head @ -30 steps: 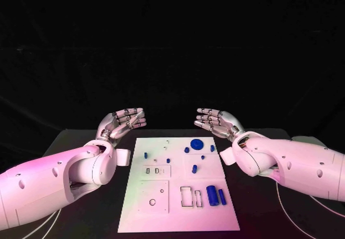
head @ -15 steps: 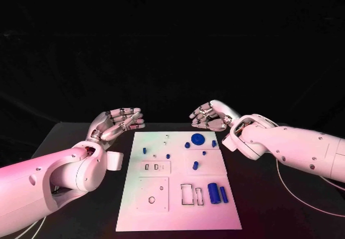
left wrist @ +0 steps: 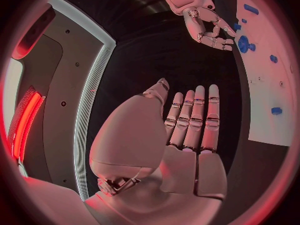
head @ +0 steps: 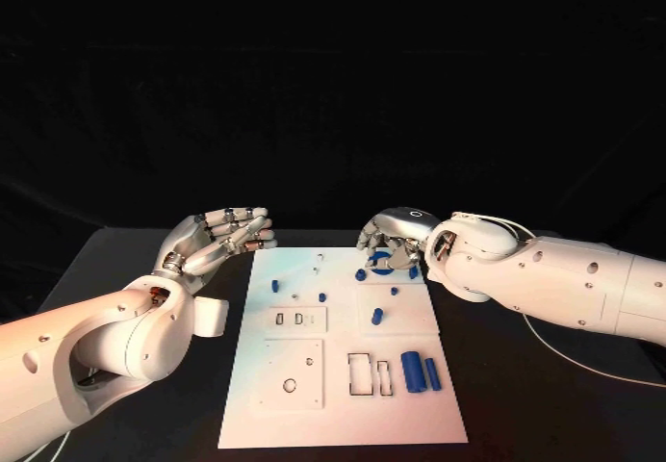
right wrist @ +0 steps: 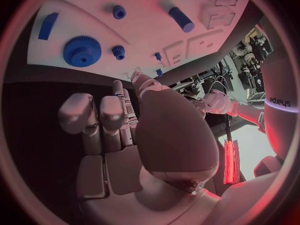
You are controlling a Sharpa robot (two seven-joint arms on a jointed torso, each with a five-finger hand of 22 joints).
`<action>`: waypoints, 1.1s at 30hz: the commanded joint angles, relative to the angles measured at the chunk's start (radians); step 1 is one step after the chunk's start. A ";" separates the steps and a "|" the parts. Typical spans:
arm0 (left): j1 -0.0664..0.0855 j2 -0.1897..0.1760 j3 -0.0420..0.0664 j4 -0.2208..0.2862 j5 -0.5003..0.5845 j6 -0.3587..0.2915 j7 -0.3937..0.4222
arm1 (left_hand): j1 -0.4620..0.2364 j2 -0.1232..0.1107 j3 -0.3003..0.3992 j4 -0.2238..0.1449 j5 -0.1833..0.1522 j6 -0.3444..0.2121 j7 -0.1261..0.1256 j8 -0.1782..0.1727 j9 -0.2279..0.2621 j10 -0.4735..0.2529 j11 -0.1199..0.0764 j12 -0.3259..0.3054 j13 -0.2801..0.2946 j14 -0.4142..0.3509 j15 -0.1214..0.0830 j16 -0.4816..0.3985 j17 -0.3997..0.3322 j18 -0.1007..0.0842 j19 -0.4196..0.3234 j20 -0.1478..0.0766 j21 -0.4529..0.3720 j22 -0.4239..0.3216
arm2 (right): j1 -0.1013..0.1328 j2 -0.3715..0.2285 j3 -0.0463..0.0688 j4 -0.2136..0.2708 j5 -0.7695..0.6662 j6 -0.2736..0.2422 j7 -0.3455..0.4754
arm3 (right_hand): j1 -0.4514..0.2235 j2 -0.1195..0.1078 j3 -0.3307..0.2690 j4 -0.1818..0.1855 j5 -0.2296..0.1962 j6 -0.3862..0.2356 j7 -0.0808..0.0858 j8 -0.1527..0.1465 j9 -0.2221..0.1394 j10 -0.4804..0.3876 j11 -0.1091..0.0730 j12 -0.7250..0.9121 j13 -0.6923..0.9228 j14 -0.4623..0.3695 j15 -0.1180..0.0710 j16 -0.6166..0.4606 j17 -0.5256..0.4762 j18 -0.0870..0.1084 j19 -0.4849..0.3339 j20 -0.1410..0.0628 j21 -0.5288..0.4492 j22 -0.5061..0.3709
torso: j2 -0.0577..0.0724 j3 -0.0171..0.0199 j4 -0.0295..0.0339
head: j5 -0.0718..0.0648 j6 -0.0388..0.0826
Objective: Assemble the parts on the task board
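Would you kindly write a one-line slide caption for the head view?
Right hand hovers above the large blue gear at the task board's far end; left hand waits open beside it.

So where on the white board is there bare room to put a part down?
The near end of the white task board is bare, below the square plate with a round hole and the big blue cylinder. The far right corner is crowded: the right hand hovers over the large blue gear and small blue pieces.
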State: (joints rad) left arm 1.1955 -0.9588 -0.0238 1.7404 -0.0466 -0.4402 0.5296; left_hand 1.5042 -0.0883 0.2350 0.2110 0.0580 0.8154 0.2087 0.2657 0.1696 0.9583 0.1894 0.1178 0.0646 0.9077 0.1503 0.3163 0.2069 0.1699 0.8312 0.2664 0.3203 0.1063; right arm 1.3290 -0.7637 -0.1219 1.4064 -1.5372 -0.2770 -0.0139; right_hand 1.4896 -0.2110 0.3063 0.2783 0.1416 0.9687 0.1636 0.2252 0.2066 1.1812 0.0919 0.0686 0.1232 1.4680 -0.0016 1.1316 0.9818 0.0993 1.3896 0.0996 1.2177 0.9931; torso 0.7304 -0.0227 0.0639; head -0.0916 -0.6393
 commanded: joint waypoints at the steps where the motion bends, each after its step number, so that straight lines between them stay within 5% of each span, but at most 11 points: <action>1: 0.002 0.006 0.001 0.000 -0.007 0.028 -0.001 | -0.002 -0.011 0.003 0.003 0.001 0.009 0.030 0.000 -0.001 0.009 0.001 -0.007 0.001 0.009 -0.001 0.006 0.001 0.015 0.006 0.000 0.004 -0.002 | 0.001 0.005 0.001 0.008 -0.150 0.078 -0.080 | -0.004 -0.013 0.011 -0.002 0.004 -0.008 0.001 -0.006 0.006 -0.025 0.004 -0.003 0.000 0.024 0.009 0.057 0.055 -0.016 0.007 0.006 0.047 0.064 | 0.011 -0.0048 0.0037 | -0.005 0.000; 13: 0.002 0.006 0.002 -0.004 -0.003 0.031 -0.006 | -0.008 -0.013 0.004 0.005 0.001 0.008 0.032 -0.002 -0.002 0.008 0.002 -0.010 0.000 0.010 -0.001 0.004 0.002 0.015 0.009 -0.001 0.004 -0.003 | 0.000 0.024 -0.001 0.008 -0.197 0.118 -0.105 | -0.009 -0.016 0.023 -0.013 0.027 -0.020 0.006 -0.012 0.019 -0.077 0.014 -0.004 0.000 0.021 0.020 0.127 0.117 -0.021 0.003 0.017 0.097 0.130 | 0.019 -0.0078 0.0102 | -0.008 0.000; 22: 0.002 0.003 0.002 -0.003 -0.002 0.032 -0.009 | -0.011 -0.014 0.004 0.007 0.001 0.007 0.034 -0.003 -0.003 0.008 0.003 -0.013 0.000 0.009 0.000 0.003 0.003 0.015 0.010 -0.001 0.003 -0.004 | -0.005 0.034 -0.003 -0.005 -0.201 0.128 -0.103 | -0.011 -0.012 0.061 -0.020 0.102 -0.003 0.006 -0.010 0.032 -0.065 0.014 0.000 0.001 0.027 0.021 0.180 0.169 -0.030 0.017 0.022 0.144 0.201 | 0.024 -0.0077 0.0120 | -0.007 -0.001; 28: 0.002 0.002 0.002 -0.003 -0.002 0.033 -0.011 | -0.011 -0.014 0.004 0.007 0.001 0.007 0.034 -0.003 -0.003 0.008 0.003 -0.013 0.000 0.009 0.000 0.003 0.003 0.015 0.010 -0.001 0.003 -0.004 | -0.009 0.040 -0.004 -0.010 -0.201 0.124 -0.099 | -0.009 -0.011 0.086 -0.025 0.113 0.006 0.004 -0.008 0.037 -0.055 0.012 0.001 -0.001 0.029 0.020 0.195 0.182 -0.033 0.022 0.021 0.158 0.224 | 0.026 -0.0082 0.0128 | -0.006 -0.002; 33: 0.002 0.001 0.002 -0.004 -0.002 0.034 -0.013 | -0.011 -0.014 0.004 0.007 0.001 0.007 0.034 -0.003 -0.003 0.008 0.003 -0.013 0.000 0.009 0.000 0.003 0.003 0.015 0.010 -0.001 0.003 -0.004 | -0.011 0.046 -0.004 -0.015 -0.199 0.122 -0.096 | -0.010 -0.016 0.119 -0.033 0.082 0.011 0.002 -0.008 0.043 -0.047 0.011 0.000 -0.004 0.029 0.020 0.207 0.191 -0.035 0.025 0.021 0.170 0.242 | 0.028 -0.0087 0.0142 | -0.007 -0.003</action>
State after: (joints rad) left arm 1.1964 -0.9583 -0.0234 1.7352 -0.0463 -0.4261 0.5136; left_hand 1.4959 -0.0965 0.2377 0.2137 0.0580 0.8153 0.2087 0.2657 0.1677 0.9617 0.1931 0.1082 0.0644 0.9113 0.1468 0.3163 0.2086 0.1698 0.8347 0.2628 0.3203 0.1042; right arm 1.3189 -0.7197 -0.1256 1.3929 -1.7185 -0.1699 -0.1072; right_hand 1.4806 -0.2200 0.4210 0.2454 0.2266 0.9703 0.1663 0.2163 0.2483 1.1260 0.1017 0.0686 0.1208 1.4684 0.0126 1.3332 1.1718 0.0841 1.4076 0.1201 1.3826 1.2347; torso 0.7562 -0.0309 0.0772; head -0.0978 -0.6418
